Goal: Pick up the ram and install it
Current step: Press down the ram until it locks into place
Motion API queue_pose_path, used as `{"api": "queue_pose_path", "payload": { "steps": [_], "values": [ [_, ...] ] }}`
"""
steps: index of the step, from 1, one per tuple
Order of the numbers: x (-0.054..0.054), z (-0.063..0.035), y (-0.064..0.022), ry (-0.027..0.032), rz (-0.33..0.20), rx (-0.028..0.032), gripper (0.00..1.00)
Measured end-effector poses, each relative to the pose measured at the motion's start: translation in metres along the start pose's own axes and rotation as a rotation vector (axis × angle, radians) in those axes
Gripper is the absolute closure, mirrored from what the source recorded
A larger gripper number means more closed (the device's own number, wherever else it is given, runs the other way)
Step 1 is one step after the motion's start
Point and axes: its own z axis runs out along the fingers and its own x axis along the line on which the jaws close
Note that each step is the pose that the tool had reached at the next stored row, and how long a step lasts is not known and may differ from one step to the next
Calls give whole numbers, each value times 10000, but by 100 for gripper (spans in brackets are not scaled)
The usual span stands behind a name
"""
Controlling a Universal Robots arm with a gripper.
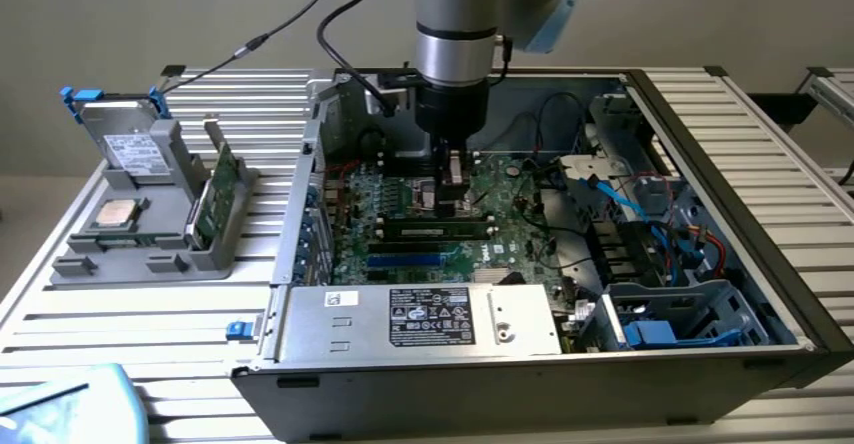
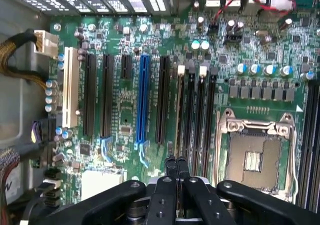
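Observation:
The ram (image 1: 434, 230) stands on edge in a black motherboard slot inside the open computer case (image 1: 747, 179). In the wrist view the ram (image 2: 180, 110) is a thin brownish line running along the slot that ends in a white clip. My gripper (image 1: 454, 196) hangs straight over the board on the arm, just above and behind the stick. Its two black fingers are shut together with nothing between them, and the gripper (image 2: 176, 161) points at one end of that slot. I cannot tell whether the tips touch the stick.
A grey holder (image 1: 134, 249) outside the case on the exterior view's left carries a green board stick (image 1: 216, 202), a silver processor chip (image 1: 118, 214) and a grey drive with blue clips (image 1: 120, 134). The power supply (image 1: 420, 319), blue cables (image 1: 641, 214) and the empty processor socket (image 2: 255, 157) crowd the case.

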Motion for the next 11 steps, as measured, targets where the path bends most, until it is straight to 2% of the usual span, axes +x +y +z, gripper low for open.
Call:
{"api": "queue_pose_path", "payload": {
  "steps": [4,11],
  "values": [
    [-7,1,124,2,7,42,89],
    [-22,99,151,6,18,120,89]
  ]
}}
